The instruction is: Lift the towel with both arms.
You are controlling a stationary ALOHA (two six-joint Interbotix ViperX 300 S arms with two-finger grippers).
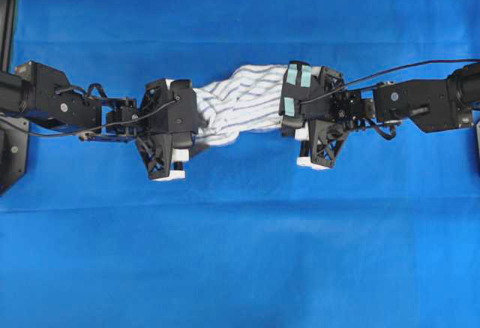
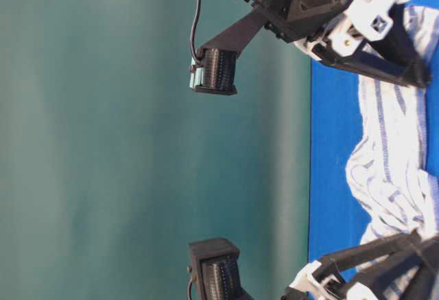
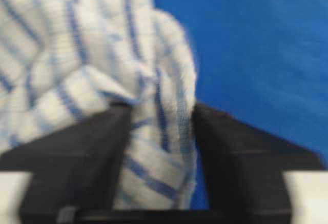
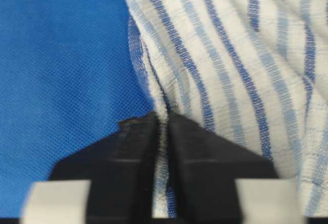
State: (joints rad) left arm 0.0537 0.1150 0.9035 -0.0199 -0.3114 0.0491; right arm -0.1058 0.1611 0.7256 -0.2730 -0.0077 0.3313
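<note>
Both arms are pinching the striped towel at its two ends on the blue surface.

The left gripper fingers are clamping a thick fold of cloth; the right gripper fingers are pressing nearly together on a thin edge. The towel is lying bunched mid-surface between them (no readable writing is showing anywhere), with open blue cloth stretching along both of its long rumpled edges.

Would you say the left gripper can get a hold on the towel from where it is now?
Yes, most likely: the left gripper already has a fold of the towel between its fingers, nothing blocks it. The fold looks thick, though, so whether the grip is firm is unclear.
</note>
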